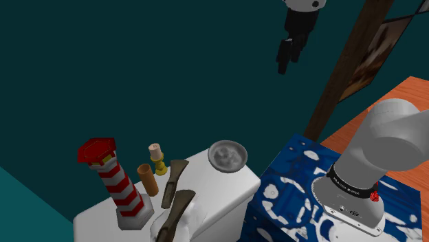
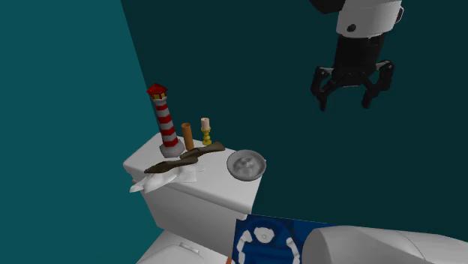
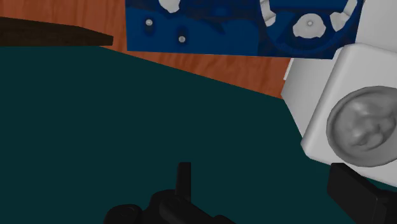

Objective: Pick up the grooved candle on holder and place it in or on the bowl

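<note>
- My fingers (image 2: pixel 319 84) are spread wide apart with nothing between them, hanging high in front of the dark teal wall (image 1: pixel 137 62).
- In the second exterior view I am well above the things and off to the right of them.
- The candle on its holder (image 1: pixel 157 158) stands upright on the flat top of a white toilet tank (image 1: pixel 220 191): a pale stub on a small yellow holder.
- Just beside the candle stands an orange cylinder (image 1: pixel 148 179), and past that a red-and-white striped lighthouse (image 1: pixel 118 182).
- Two brown, driftwood-like pieces (image 1: pixel 173 184) lie on the tank top in front of the candle in the shoulder view.
- The bowl (image 1: pixel 227 155) is grey and shallow, sitting near the tank's corner, apart from the candle and with nothing in it.
- Along my hand, the bowl (image 3: pixel 366 127) appears near one finger, with the blue, white-patterned stand (image 3: pixel 235 25) and the reddish wooden floor (image 3: pixel 216 67) beyond.
</note>
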Action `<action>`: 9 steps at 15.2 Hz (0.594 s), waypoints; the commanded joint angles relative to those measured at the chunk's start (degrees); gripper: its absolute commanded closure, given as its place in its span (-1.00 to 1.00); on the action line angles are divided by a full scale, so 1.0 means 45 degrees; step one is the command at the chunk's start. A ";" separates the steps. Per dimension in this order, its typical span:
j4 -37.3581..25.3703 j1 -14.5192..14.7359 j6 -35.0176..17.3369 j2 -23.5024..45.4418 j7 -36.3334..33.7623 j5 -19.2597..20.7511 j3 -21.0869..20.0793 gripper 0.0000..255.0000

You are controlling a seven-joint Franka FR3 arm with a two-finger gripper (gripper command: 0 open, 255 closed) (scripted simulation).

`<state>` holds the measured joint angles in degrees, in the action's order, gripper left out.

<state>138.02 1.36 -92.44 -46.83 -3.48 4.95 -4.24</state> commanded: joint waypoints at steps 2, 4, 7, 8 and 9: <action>0.0116 0.0084 -0.0263 0.0129 -0.0293 -0.0179 -0.0233 -1.00; 0.0302 0.0248 -0.0803 0.0441 -0.0874 -0.0519 -0.0704 -1.00; 0.0461 0.0470 -0.1644 0.1042 -0.1736 -0.0981 -0.1423 -1.00; 0.0480 0.0537 -0.1930 0.1277 -0.2022 -0.1118 -0.1665 -1.00; 0.0483 0.0597 -0.2218 0.1528 -0.2307 -0.1245 -0.1909 -1.00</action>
<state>139.80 3.74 -100.97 -40.80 -12.52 -0.02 -11.76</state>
